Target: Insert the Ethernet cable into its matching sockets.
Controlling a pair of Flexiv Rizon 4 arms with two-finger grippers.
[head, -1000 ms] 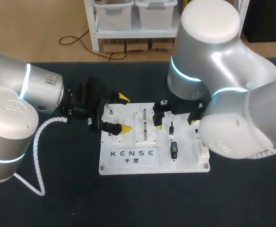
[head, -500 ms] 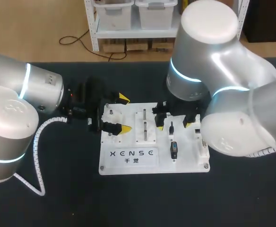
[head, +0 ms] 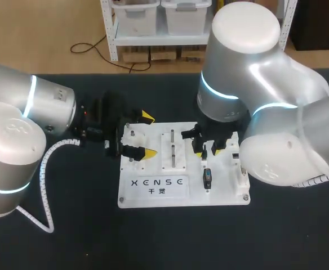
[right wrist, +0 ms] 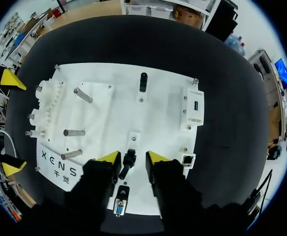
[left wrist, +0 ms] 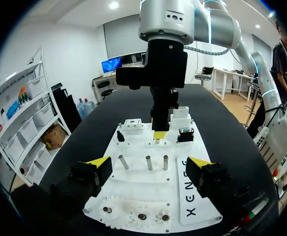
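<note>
1. A white board (head: 153,194) lies flat on the black table (head: 69,236), between the two arms.
2. The right gripper (right wrist: 132,157) hangs over the right part of the board, with its fingers pointing down.
3. Its two yellow tips are a little apart, and a small black plug (right wrist: 129,161) stands between them. White board shows between the plug and at least one finger, so the fingers do not clamp it; the gripper holds nothing.
4. In the head view, the plug (head: 204,152) stands upright on the board between the same yellow tips of the right gripper (head: 208,152).
5. A small white socket block (right wrist: 187,159) sits near the board's edge, just beside one finger of the right gripper and apart from the plug.
6. A dark connector with a blue face (head: 208,179) lies on the board near the plug.
7. The left gripper (head: 149,135) is at the left end of the board, wide open and holding nothing; its fingers stand one on each side of that end.
8. In the left wrist view, three metal pins (left wrist: 146,162) stand upright on the board ahead of the left gripper (left wrist: 148,164).
</note>
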